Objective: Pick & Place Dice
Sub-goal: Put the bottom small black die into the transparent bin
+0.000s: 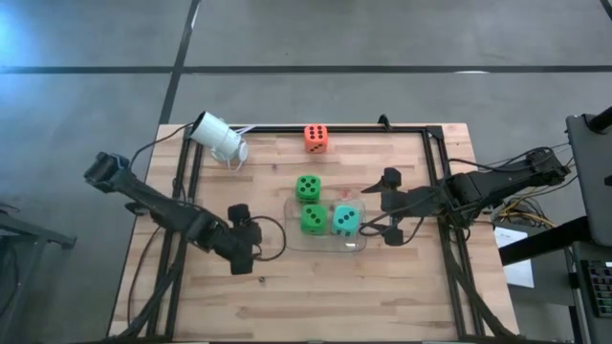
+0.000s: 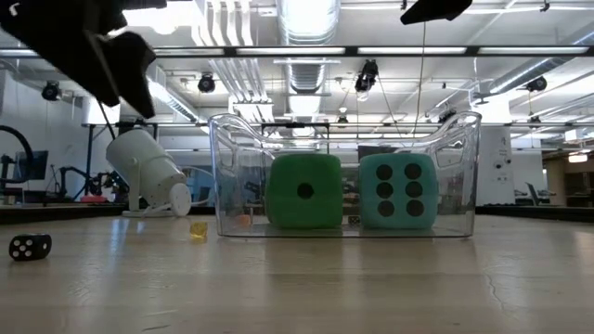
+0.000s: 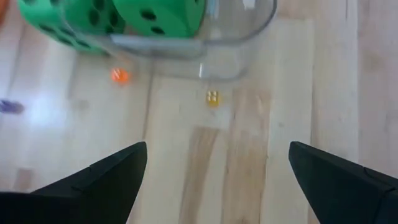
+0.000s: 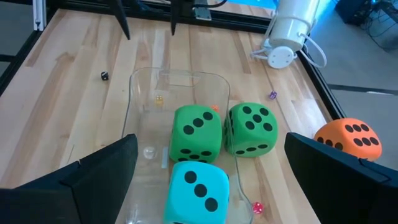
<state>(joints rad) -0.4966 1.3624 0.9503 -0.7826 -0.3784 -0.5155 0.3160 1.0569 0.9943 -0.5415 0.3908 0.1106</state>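
Nearest the low camera lies bare wooden table [image 2: 306, 278], with a tiny black die [image 2: 30, 246] just in from its front edge. Both grippers hang empty above the table with their jaws spread wide.

The right gripper [image 1: 393, 206] hovers just beside the clear plastic tray [image 1: 356, 246], on the tray's right. From its wrist view the teal die [image 4: 197, 191] lies closest between the fingers, then a green die [image 4: 196, 134] beyond it. For a clean pick of a loose die, I would centre the open jaws over one cube, square them to two flat faces, and come straight down so neither finger catches the tray wall or a neighbouring cube. The cubes look soft, so a modest squeeze should do.

The left gripper [image 1: 243, 240] is moving near the tray's left end, well above the table; its fingers [image 3: 102, 180] frame bare wood and a tiny yellow die [image 3: 212, 97].

The tray holds two dice side by side: the green one at its left and the teal one at its right, both resting on the floor. The second green die [image 1: 307, 187] stands outside, touching or just beside the tray's far edge. The orange die [image 1: 316, 139] sits well apart, near the table's far rail. That makes two in and two to go, by my reckoning. A white cylindrical camera [image 1: 220, 139] lies tilted at the far left corner.
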